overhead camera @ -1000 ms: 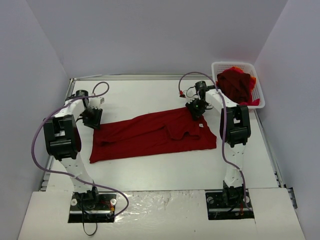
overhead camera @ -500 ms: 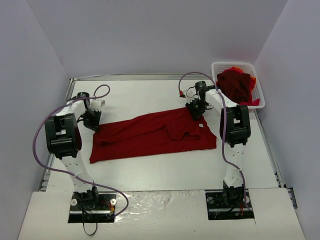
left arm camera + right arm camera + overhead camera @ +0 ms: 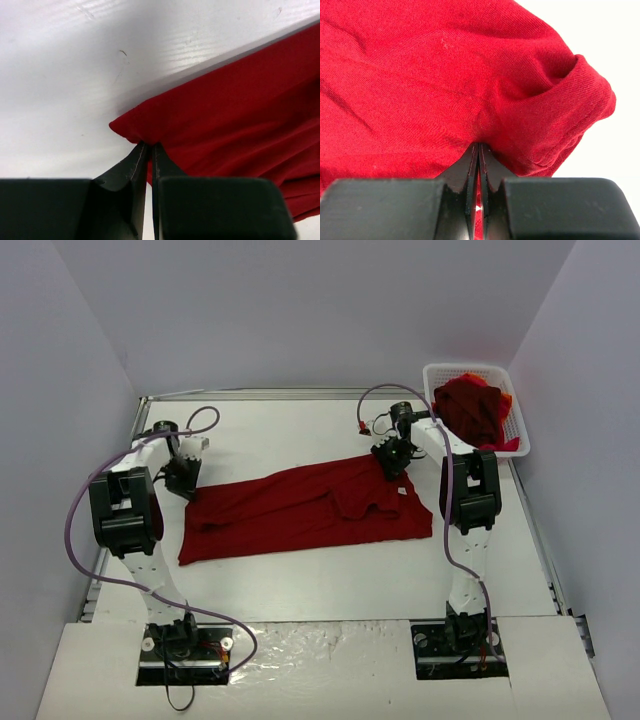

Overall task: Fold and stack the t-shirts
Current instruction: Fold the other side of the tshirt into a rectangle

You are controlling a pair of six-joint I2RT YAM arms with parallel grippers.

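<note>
Your left claw point(image 3: 183, 477) sits at the upper left corner of the dark red cloth t-shirt point(image 3: 300, 510) in the overhead view, and your right claw point(image 3: 392, 460) at its upper right edge. The shirt lies spread on the white bench point(image 3: 330, 580) at mid-frame. Its long axis runs left to right and rises a little toward the right. Both claws are on the top edge, one at each end, so the whole body of cloth lies below them in the frame. That is what your next move turns on: I judge that a fold must carry this top edge down toward the bottom one, with both ends moving together. The white plastic mesh basket point(image 3: 465, 367) in the upper right holds a heap of red shirts point(image 3: 475, 410), well apart from either claw.

In the left wrist view, the left claw point(image 3: 148, 147) is closed to a sliver on the shirt's pointed corner point(image 3: 122, 127). The cloth point(image 3: 240, 110) fans away to the right of the frame, with bare bench point(image 3: 60, 75) to the upper left.

In the right wrist view, the right claw point(image 3: 478, 147) is pinched tight on a pucker of the cloth. The shirt point(image 3: 420, 75) fills the upper left of the frame, a rolled hem point(image 3: 590, 95) bulges at right, and bench point(image 3: 605, 30) shows down the right side.
</note>
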